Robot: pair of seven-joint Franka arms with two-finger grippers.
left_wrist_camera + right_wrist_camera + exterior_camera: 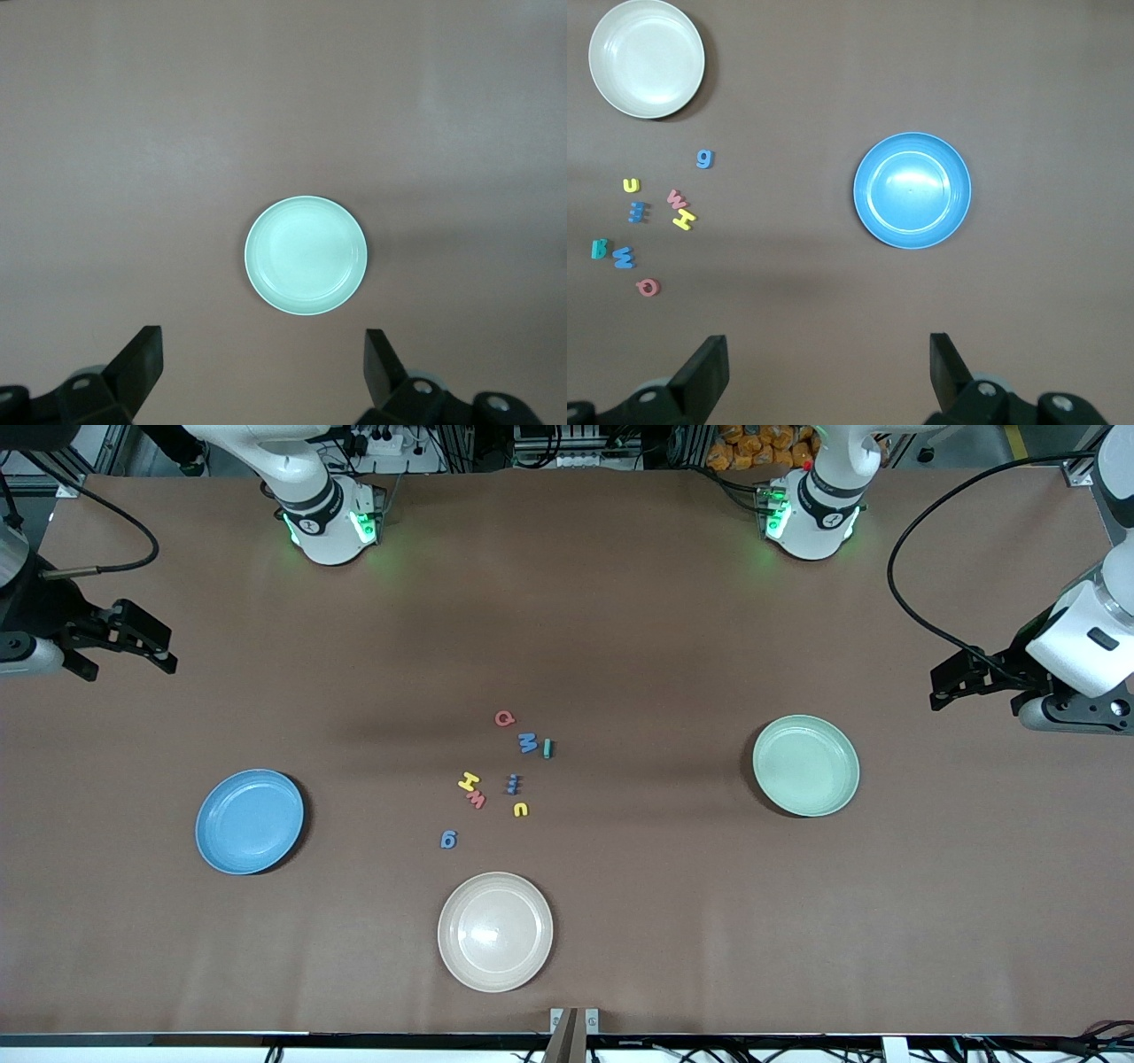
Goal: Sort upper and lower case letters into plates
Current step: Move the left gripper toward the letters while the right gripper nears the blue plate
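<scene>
Several tiny toy letters lie in a cluster at mid-table: red Q [503, 718], blue M [528, 742], a teal letter [548, 748], yellow H [468, 782], a small blue letter [513, 783], orange w [477, 801], yellow u [521, 810] and blue g [448, 839]. The blue plate [249, 821] [912, 190] lies toward the right arm's end, the mint green plate [805, 765] [306, 255] toward the left arm's end. Both plates hold nothing. My right gripper [131, 670] [828, 354] hangs open over the table's right-arm end. My left gripper [970, 691] [263, 354] hangs open over the left-arm end.
A beige plate [494, 931] [647, 58] lies nearer to the front camera than the letters, with nothing in it. The arm bases [332, 522] stand along the table's back edge. A black cable [912, 602] loops over the left arm's end.
</scene>
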